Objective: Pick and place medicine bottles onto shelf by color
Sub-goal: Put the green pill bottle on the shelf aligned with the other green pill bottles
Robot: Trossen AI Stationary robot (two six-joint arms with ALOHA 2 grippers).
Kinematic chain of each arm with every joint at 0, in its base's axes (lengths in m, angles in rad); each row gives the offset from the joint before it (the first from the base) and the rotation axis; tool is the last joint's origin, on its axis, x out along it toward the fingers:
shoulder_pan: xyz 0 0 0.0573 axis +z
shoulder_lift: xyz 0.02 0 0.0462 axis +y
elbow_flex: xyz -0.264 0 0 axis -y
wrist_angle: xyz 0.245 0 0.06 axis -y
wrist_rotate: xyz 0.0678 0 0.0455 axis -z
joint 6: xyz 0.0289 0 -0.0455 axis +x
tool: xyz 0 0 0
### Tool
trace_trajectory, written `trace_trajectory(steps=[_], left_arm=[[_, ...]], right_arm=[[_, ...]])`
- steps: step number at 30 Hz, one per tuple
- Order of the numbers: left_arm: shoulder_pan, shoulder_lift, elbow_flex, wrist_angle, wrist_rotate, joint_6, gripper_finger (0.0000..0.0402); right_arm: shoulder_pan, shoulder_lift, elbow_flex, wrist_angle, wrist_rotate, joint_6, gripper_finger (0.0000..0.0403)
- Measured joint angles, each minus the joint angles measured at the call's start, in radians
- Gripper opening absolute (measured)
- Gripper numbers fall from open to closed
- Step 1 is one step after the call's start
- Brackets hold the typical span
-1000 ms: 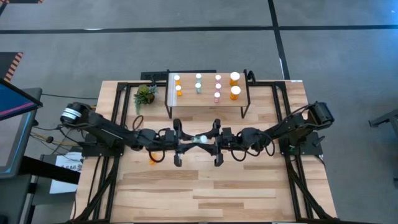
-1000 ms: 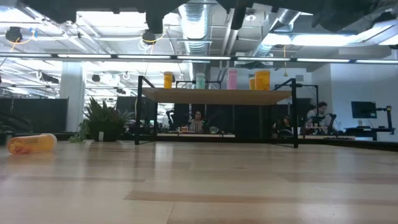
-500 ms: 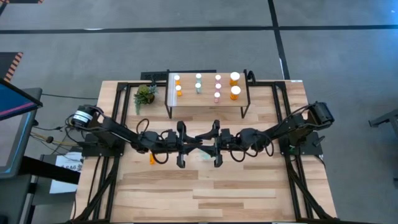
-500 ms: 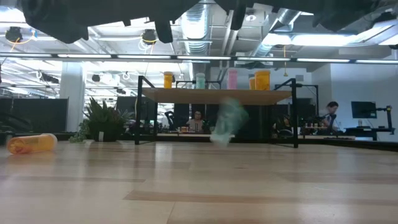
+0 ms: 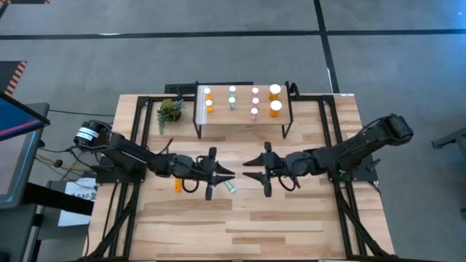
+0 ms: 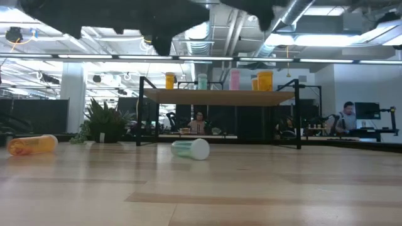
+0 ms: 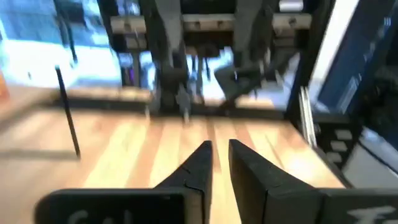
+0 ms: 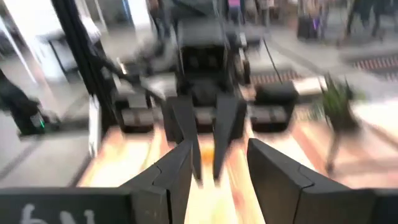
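Both grippers hold nothing now. Your left gripper [image 5: 227, 174] has its fingers almost pressed together, with only a thin gap. Your right gripper [image 5: 250, 169] has its fingers a little apart. A second ago they met over a teal bottle [image 5: 231, 187]; now they have pulled apart, and it lies on its side on the table [image 5: 291, 225], just beside the left gripper. It fell. You must pick it up again. The shelf [image 5: 244, 124] waits behind, with bottles standing on it.
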Motion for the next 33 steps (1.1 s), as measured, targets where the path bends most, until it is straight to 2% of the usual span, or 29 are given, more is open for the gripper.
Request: trace_trajectory(steps=[4,8,11,14,18,25,33], left_arm=[[0.018,-0.036,0.000,-0.192,0.101,-0.078,0.0076],[0.011,-0.028,0.014,-0.332,0.172,-0.095,0.0125],[-0.008,-0.027,0.096,-0.556,0.181,-0.054,0.0154],[-0.030,-0.020,0.225,-0.802,0.146,0.008,0.0171],[-0.051,0.042,0.372,-0.995,0.114,0.100,0.0178],[-0.051,0.232,0.538,-1.168,0.148,0.242,0.0179],[-0.050,0.434,0.749,-1.361,0.138,0.358,0.0179]], right_arm=[[0.041,-0.034,0.000,-0.181,0.073,0.060,0.0176],[0.088,-0.035,-0.003,-0.251,0.161,0.073,0.0175],[0.113,-0.036,-0.019,-0.246,0.211,0.085,0.0172],[0.146,-0.044,-0.025,-0.253,0.274,0.091,0.0168],[0.212,-0.099,-0.024,-0.247,0.346,0.064,0.0164],[0.338,-0.180,-0.024,-0.336,0.555,0.063,0.0161],[0.420,-0.169,-0.025,-0.374,0.651,0.111,0.0159]])
